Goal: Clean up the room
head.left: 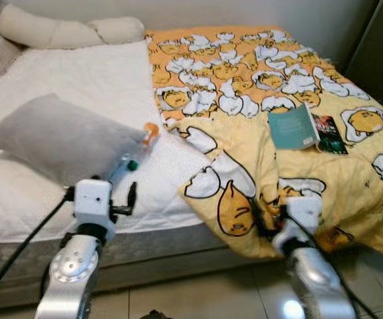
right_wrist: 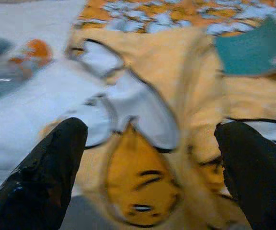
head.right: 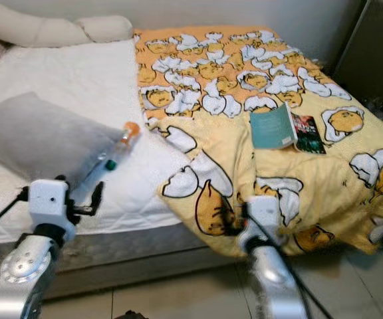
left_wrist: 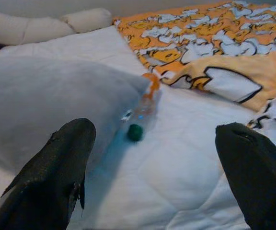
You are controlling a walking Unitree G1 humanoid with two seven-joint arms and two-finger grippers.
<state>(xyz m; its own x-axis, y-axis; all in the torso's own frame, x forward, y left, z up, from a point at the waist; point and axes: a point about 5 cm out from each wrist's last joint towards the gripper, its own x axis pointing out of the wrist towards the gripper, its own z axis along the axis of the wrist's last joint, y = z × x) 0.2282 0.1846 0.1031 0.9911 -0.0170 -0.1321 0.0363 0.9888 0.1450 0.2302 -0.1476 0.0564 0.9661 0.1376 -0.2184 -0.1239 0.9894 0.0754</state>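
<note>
A clear plastic bottle (head.left: pixel 137 151) with an orange label and a green cap lies on the white mattress (head.left: pixel 98 73), leaning against a grey pillow (head.left: pixel 62 136). My left gripper (left_wrist: pixel 155 139) is open at the bed's near edge, pointing at the bottle (left_wrist: pixel 143 108) from a short distance. A yellow egg-patterned duvet (head.left: pixel 245 86) covers the bed's right half and hangs over its front edge. My right gripper (right_wrist: pixel 153 130) is open just in front of that hanging fold. On the duvet lies an open book, face down, with a teal back cover and a dark front cover.
A long cream bolster (head.left: pixel 65 30) lies along the head of the bed. A dark cabinet (head.left: pixel 378 46) stands at the far right. Tiled floor (head.left: pixel 198 296) shows between my two arms, below the bed frame.
</note>
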